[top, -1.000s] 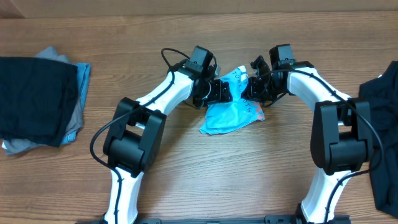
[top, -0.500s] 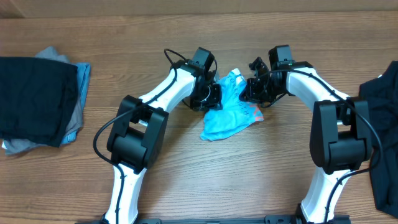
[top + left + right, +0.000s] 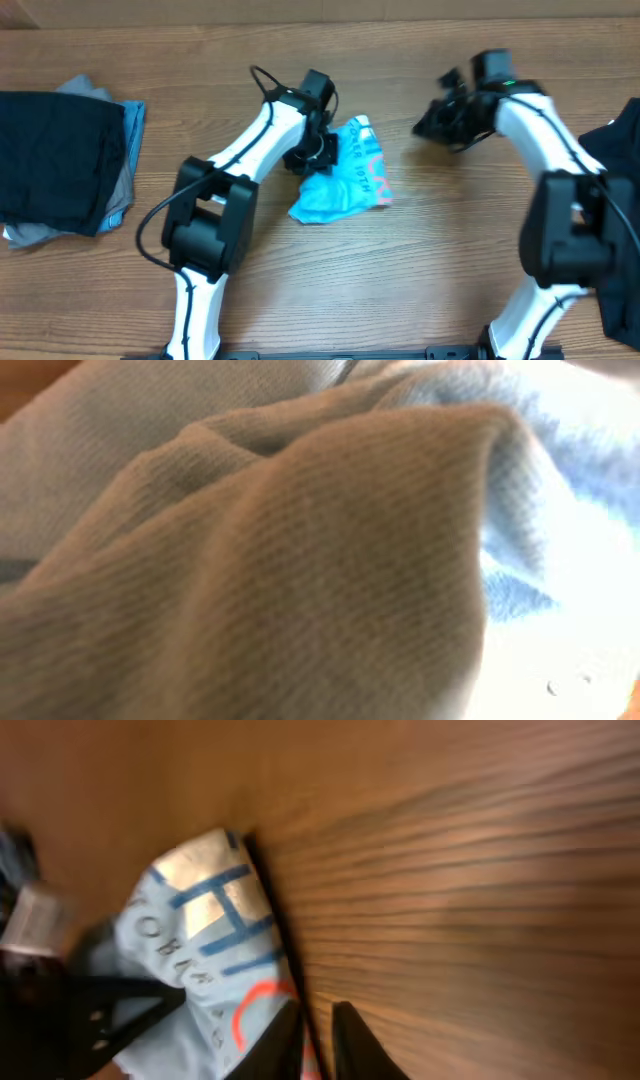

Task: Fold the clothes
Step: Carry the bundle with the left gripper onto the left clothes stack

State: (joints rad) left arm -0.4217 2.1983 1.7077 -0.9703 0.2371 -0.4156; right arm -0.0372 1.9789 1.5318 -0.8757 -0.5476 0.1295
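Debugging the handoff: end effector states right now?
Left end effector: closed on the light-blue T-shirt.
Right end effector: slightly open, empty.

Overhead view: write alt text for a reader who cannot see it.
The left gripper grips a crumpled blue shirt in the middle of a wooden table; the right gripper hangs apart over bare wood. A stack of dark clothes lies at the left edge, a black garment at the right.

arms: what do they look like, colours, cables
Left arm and right arm: white curved links, bulky black joint housings. Left hand and right hand are black. A thin black cable loops by the left wrist.
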